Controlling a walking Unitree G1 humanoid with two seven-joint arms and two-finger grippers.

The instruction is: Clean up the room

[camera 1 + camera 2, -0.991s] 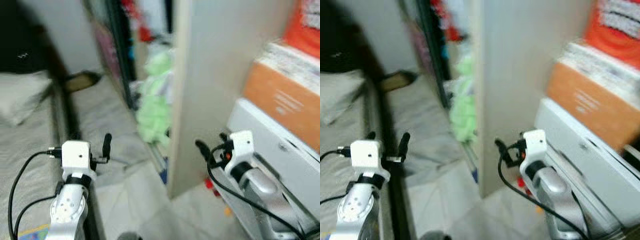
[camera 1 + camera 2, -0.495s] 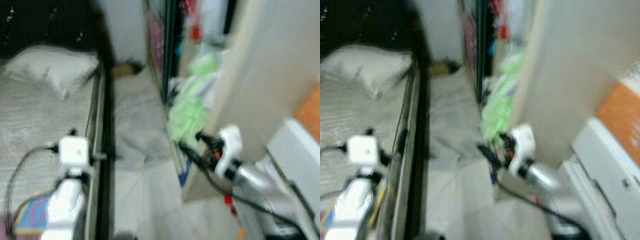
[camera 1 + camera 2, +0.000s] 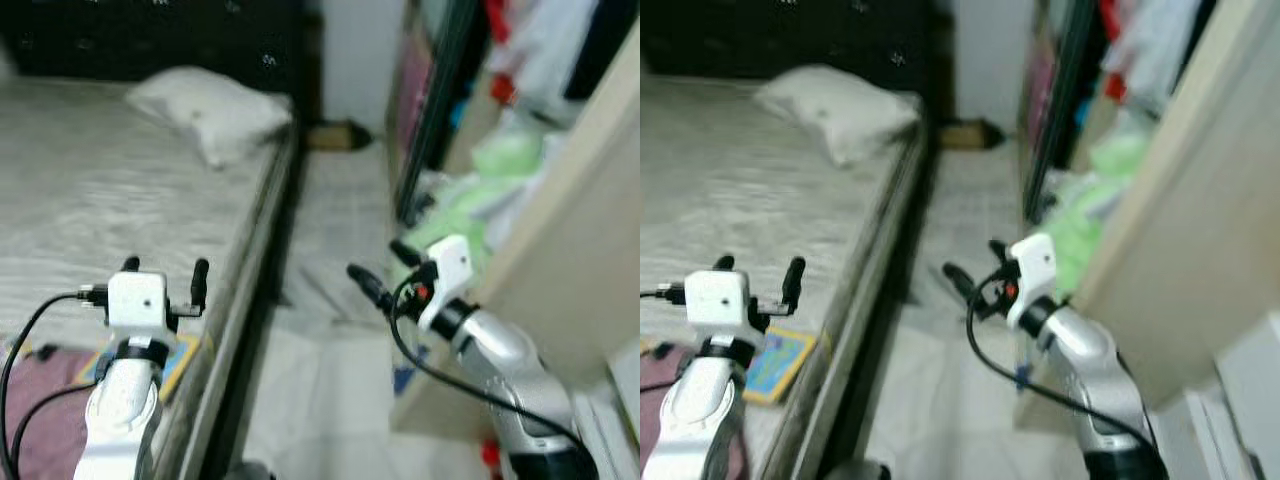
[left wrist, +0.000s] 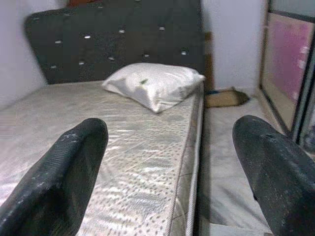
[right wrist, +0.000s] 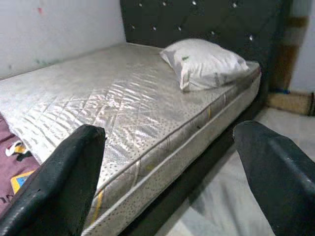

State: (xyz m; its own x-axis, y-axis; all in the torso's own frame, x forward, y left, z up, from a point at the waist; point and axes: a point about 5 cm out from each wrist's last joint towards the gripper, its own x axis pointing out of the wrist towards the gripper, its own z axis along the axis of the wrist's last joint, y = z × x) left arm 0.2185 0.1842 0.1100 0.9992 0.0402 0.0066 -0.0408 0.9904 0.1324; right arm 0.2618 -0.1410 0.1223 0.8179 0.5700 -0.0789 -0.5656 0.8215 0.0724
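Bare mattress [image 5: 123, 103] with a white pillow [image 4: 152, 83] sits left, its maroon cloth [image 5: 10, 162] corner plain from the right wrist, both left gripper [image 3: 162, 280] and right gripper [image 3: 378, 268] fingers apart, the wardrobe's green clothes [image 3: 480, 190] blurred.

Open floor aisle [image 3: 340, 200], mattress [image 3: 100, 180] left, wardrobe panel [image 3: 570, 260] right

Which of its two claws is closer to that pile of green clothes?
The right end effector: the green clothes lie just beyond it. The left end effector hangs over the mattress, across the aisle.
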